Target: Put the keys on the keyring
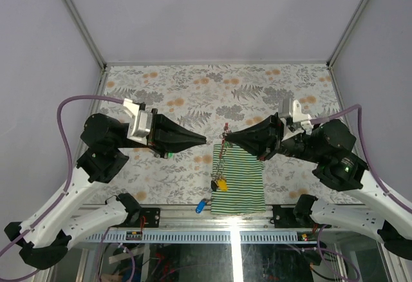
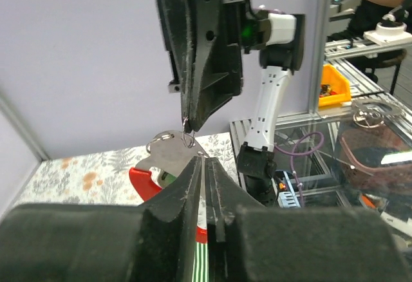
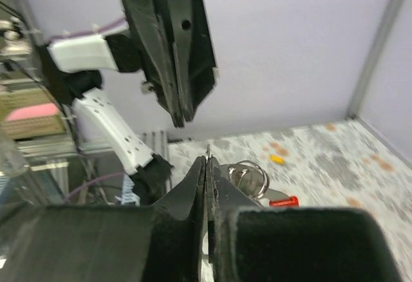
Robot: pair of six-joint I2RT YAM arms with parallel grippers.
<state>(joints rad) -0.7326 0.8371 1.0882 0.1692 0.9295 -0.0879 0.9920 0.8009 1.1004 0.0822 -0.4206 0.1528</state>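
Note:
My right gripper (image 1: 226, 139) is shut on a thin wire ring of the keyring (image 1: 221, 159) and holds it above the table. The grey chain hangs down from it, with a yellow-tagged key (image 1: 221, 184) at its lower end. In the right wrist view the wire pokes out between my shut fingertips (image 3: 208, 159), with more rings (image 3: 251, 176) and a red tag (image 3: 283, 201) behind. My left gripper (image 1: 205, 141) is shut, just left of the ring, with nothing seen between its fingers (image 2: 193, 185). Beyond them are a grey metal plate (image 2: 168, 158) and the curved red piece (image 2: 143, 182). A blue-tagged key (image 1: 201, 206) lies near the front edge.
A green-and-white striped cloth (image 1: 241, 179) lies under and right of the hanging chain. A small green thing (image 1: 168, 155) shows below my left gripper. The flowered tabletop (image 1: 219, 89) runs back to the walls. The metal frame rail (image 1: 212, 221) borders the near edge.

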